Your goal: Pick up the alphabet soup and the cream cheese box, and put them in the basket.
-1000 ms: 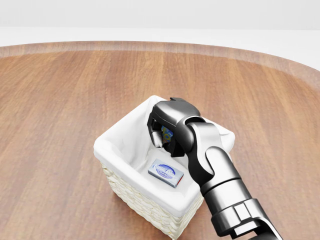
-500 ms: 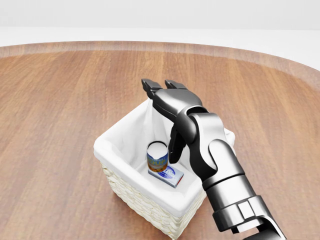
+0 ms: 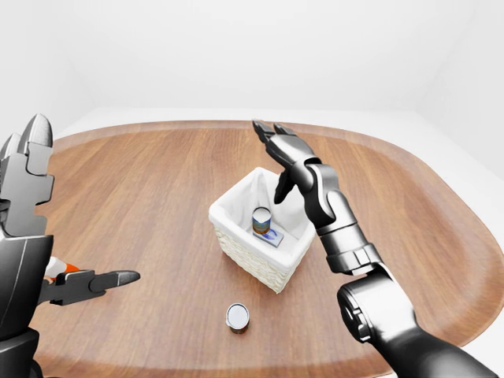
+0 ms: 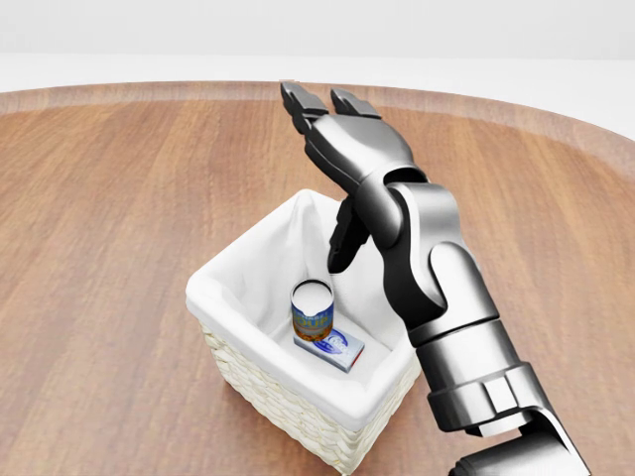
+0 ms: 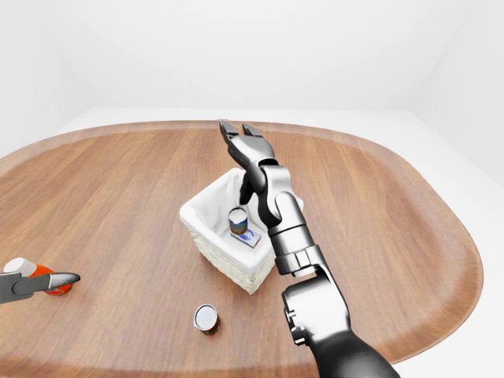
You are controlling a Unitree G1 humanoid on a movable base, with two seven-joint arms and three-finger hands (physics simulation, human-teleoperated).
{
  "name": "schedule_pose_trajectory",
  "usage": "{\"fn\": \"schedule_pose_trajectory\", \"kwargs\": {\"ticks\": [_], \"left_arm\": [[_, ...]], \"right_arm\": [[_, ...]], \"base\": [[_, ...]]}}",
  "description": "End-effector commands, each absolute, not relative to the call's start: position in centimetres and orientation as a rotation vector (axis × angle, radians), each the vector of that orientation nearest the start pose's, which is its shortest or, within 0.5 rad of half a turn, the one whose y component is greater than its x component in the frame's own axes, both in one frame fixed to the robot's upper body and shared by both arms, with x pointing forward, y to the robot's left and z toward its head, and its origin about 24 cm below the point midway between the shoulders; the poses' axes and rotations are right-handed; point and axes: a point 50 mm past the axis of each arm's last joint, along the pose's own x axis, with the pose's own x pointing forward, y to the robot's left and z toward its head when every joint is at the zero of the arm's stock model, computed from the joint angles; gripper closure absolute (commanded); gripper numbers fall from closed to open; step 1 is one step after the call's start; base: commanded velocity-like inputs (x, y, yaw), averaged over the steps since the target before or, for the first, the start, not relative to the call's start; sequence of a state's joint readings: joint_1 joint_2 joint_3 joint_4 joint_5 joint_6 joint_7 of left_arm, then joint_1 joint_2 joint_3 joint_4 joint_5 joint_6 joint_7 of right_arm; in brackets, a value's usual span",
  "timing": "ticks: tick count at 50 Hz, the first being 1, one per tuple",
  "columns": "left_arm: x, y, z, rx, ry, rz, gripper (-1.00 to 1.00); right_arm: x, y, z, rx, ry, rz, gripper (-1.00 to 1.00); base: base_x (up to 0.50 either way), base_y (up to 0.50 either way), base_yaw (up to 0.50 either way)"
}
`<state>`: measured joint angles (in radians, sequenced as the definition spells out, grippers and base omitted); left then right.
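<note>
Three fingers (image 4: 342, 233) of the right hand (image 4: 342, 149) are spread wide and hold nothing; the hand hangs above the basket (image 4: 238, 288), over its upper rim in the head view, with one finger pointing down toward the interior. Directly below and slightly to the left of that finger, inside the basket, the alphabet soup (image 4: 312, 309) stands upright, its long axis vertical, touching the cream cheese box (image 4: 335, 347), which lies flat on the liner just beside the can's base. Both task things sit within the basket, so the placing looks done, and the right hand seems free to draw clear upward. Well to the left of the basket, the left hand (image 3: 94, 283) hovers high over the desk (image 3: 142, 205), fingers apart and empty. Below the basket in the left-eye view, a separate small can (image 3: 237, 317) stands alone.
</note>
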<state>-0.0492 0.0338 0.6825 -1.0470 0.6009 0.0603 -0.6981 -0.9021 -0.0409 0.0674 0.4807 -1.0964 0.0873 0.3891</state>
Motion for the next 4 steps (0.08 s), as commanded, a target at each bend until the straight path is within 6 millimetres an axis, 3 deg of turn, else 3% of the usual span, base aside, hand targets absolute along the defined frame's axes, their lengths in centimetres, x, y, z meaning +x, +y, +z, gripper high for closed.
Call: {"fn": "schedule_pose_trajectory", "kwargs": {"ticks": [1, 4], "left_arm": [[13.97, 22.6, 23.63, 1.043, -0.452, 0.321, -1.0], [14.01, 22.52, 23.51, 1.045, -0.445, 0.311, -1.0]], "right_arm": [[38.89, -7.2, 20.68, -1.196, -0.274, 0.191, -1.0], [39.06, -7.35, 21.61, -1.168, -0.314, 0.144, -1.0]], "base": [[0.0, 0.0, 0.0], [0.0, 0.0, 0.0]]}}
